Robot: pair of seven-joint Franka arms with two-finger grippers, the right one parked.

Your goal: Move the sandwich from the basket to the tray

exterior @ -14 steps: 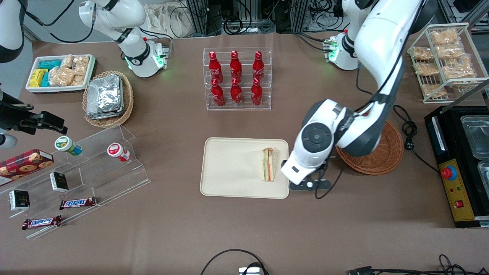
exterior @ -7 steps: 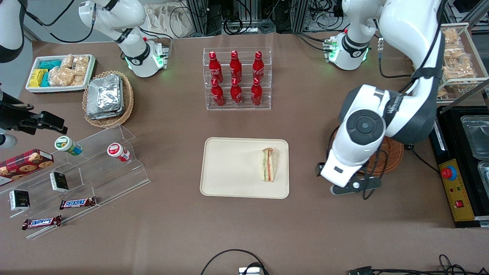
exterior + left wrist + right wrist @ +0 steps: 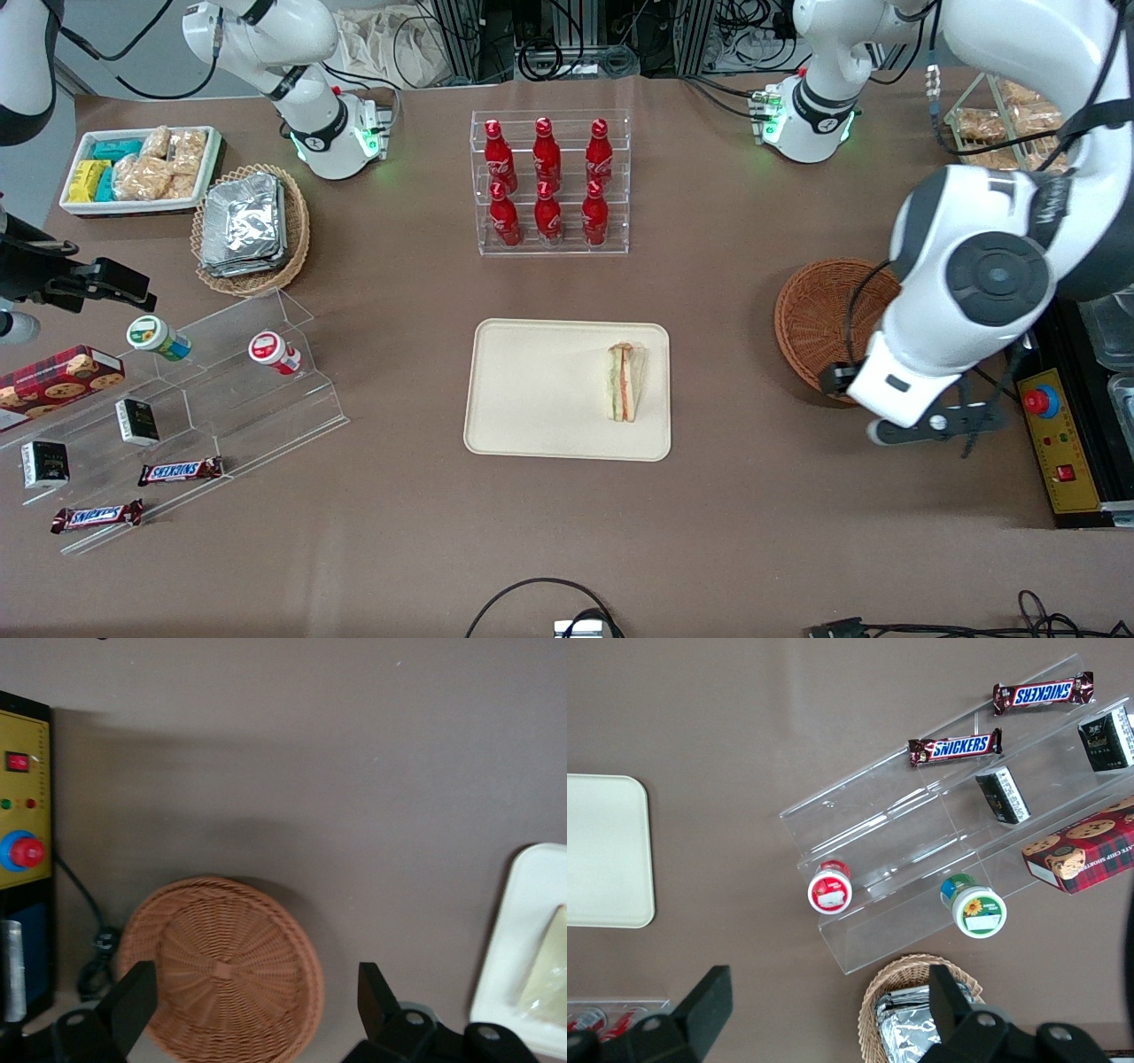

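The sandwich (image 3: 625,383) lies on its side on the cream tray (image 3: 540,399), close to the tray edge that faces the basket. A corner of the sandwich (image 3: 545,979) and of the tray (image 3: 530,904) also shows in the left wrist view. The reddish-brown wicker basket (image 3: 819,310) is empty (image 3: 221,966). My left gripper (image 3: 897,392) hangs above the table by the basket's rim, toward the working arm's end. It is open (image 3: 252,1001), its black fingers (image 3: 133,999) spread wide with nothing between them.
A clear rack of red bottles (image 3: 549,182) stands farther from the camera than the tray. A black control box with a red button (image 3: 1054,434) sits beside the gripper (image 3: 22,852). A wire rack of snack packets (image 3: 992,128) and an acrylic snack stand (image 3: 195,390) flank the table.
The left arm has swung from the tray's edge, over the basket, toward the working arm's end of the table. The sandwich has stayed put on the tray.
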